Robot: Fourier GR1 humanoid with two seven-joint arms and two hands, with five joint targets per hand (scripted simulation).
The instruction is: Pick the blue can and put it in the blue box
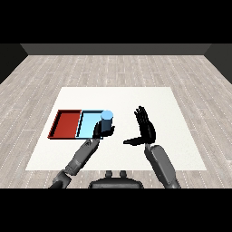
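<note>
On the white worktop [172,136], the left robot hand [99,131] curls round the blue can [106,121], which stands up at the blue tray's [89,123] 3 o'clock edge, the red tray [65,123] touches that tray at 9 o'clock, and the right robot hand [146,128] is spread flat, holding nothing.
</note>
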